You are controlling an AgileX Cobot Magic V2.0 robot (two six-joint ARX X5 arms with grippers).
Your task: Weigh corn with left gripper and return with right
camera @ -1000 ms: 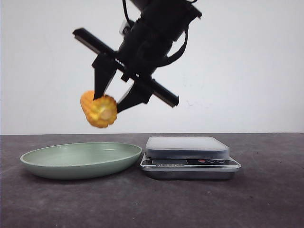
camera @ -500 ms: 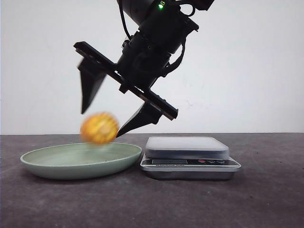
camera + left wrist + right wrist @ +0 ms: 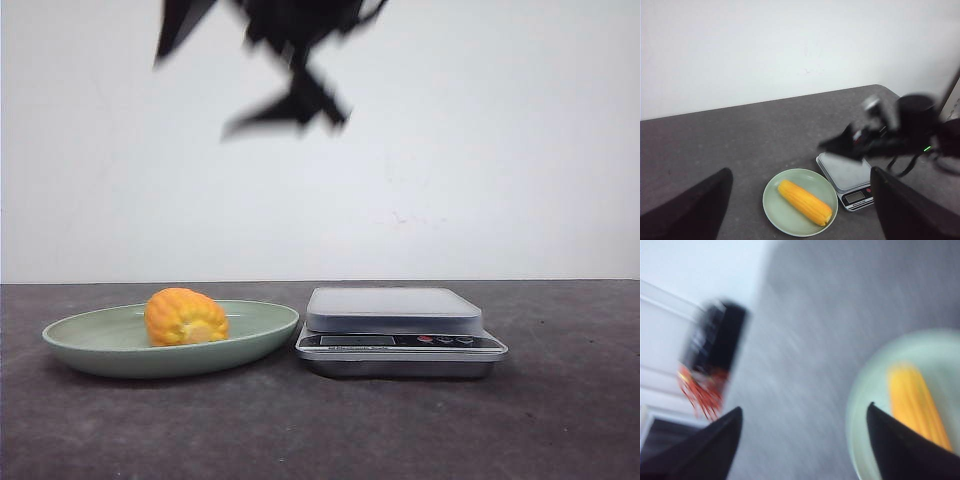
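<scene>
The corn (image 3: 185,318) lies on its side in the pale green plate (image 3: 90,335), touched by no gripper. It also shows in the left wrist view (image 3: 805,202) and, blurred, in the right wrist view (image 3: 917,402). My right gripper (image 3: 195,92) is open and empty, blurred, high above the plate at the top of the front view. In its own view its gripper (image 3: 802,412) is spread wide beside the plate (image 3: 865,405). My left gripper (image 3: 801,171) is open and empty, far above the plate (image 3: 777,210). It is out of the front view.
A silver kitchen scale (image 3: 395,310) with an empty platform stands right of the plate, almost touching it; it also shows in the left wrist view (image 3: 842,172). The right arm (image 3: 890,137) hangs blurred over the scale. A white wall stands behind the dark table.
My right gripper opened and let the corn drop. The corn fell into the plate and now lies there. The right gripper has risen fast towards the top of the view.
</scene>
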